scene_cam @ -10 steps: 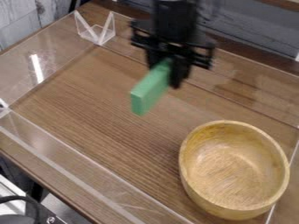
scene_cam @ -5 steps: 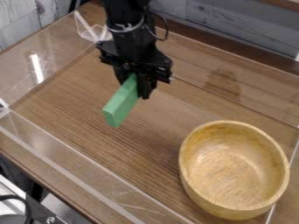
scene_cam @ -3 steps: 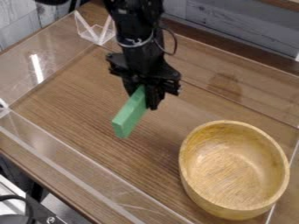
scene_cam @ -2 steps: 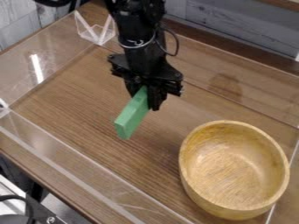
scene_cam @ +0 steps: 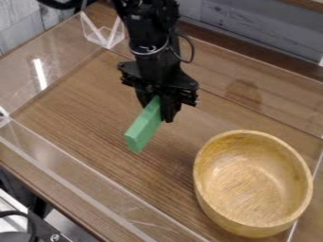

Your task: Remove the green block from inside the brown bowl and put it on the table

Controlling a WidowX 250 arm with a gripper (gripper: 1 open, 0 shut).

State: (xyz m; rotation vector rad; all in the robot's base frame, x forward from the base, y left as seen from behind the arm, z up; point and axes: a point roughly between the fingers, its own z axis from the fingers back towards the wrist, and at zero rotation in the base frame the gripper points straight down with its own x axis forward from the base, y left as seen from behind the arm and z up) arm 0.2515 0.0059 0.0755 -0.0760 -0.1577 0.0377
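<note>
One end effector (scene_cam: 157, 95), black, closed about one green block (scene_cam: 144, 124). One brown bowl (scene_cam: 254, 183), with nothing inside, at four o'clock on the one bench (scene_cam: 89, 123). One arm (scene_cam: 149, 24), reaching in from twelve o'clock and pointing downward; the block, tilted, hung from it near the bench's middle, to the bowl's ten o'clock. The arm's upper part was cut off; the block's upper end was hidden between the fingers. Whether the block touched the bench could not be told.
</note>
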